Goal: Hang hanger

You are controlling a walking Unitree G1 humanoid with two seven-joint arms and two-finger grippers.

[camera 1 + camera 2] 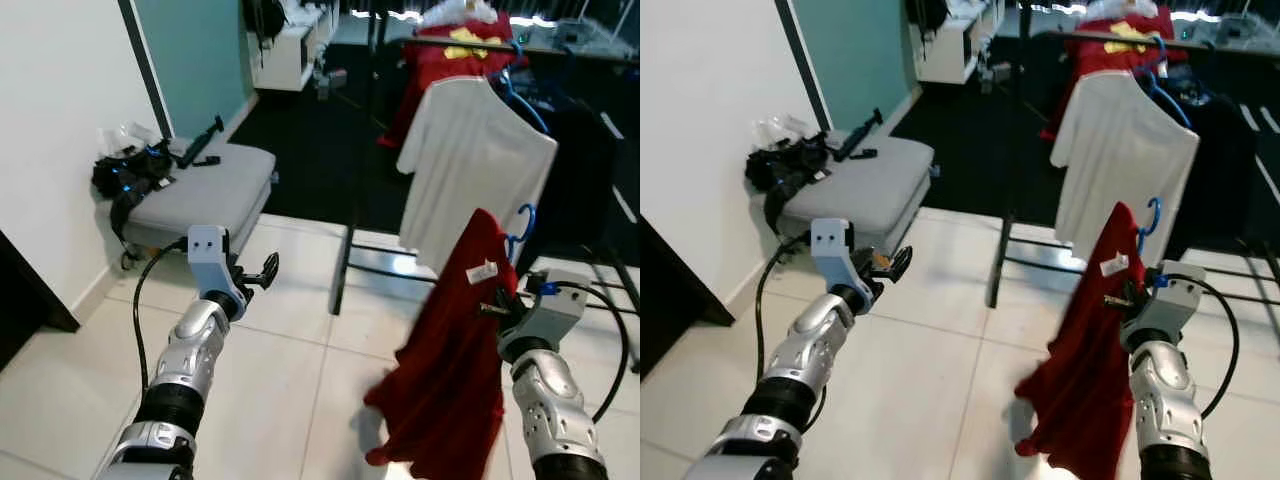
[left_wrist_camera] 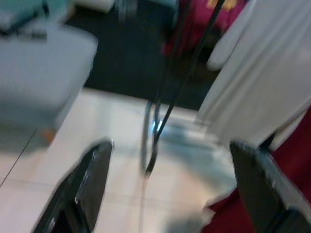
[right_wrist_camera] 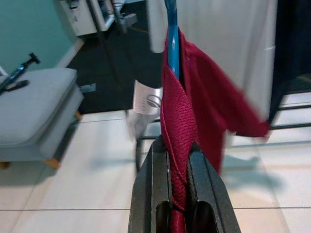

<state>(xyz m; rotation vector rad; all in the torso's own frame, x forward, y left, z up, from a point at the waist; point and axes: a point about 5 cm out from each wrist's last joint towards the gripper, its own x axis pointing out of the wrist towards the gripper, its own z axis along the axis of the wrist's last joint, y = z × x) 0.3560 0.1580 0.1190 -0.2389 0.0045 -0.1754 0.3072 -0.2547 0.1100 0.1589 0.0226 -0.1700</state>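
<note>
Not hung yet: the blue hanger [image 1: 522, 222] with the red shirt [image 1: 455, 350] is short of the rack rail [image 1: 455, 42], below the white shirt [image 1: 470, 165]. Right gripper [image 3: 179, 160] clamps the shirt and hanger, forearm raised toward the rack. Left gripper [image 2: 170, 189] spread wide, empty, held forward over the floor [image 1: 280, 380]. Lifting and hooking remain.

Two head cameras look forward and down over both arms toward a clothes rack [image 1: 350, 250]. Each wrist camera looks close along its fingers, sharing that rack.
</note>
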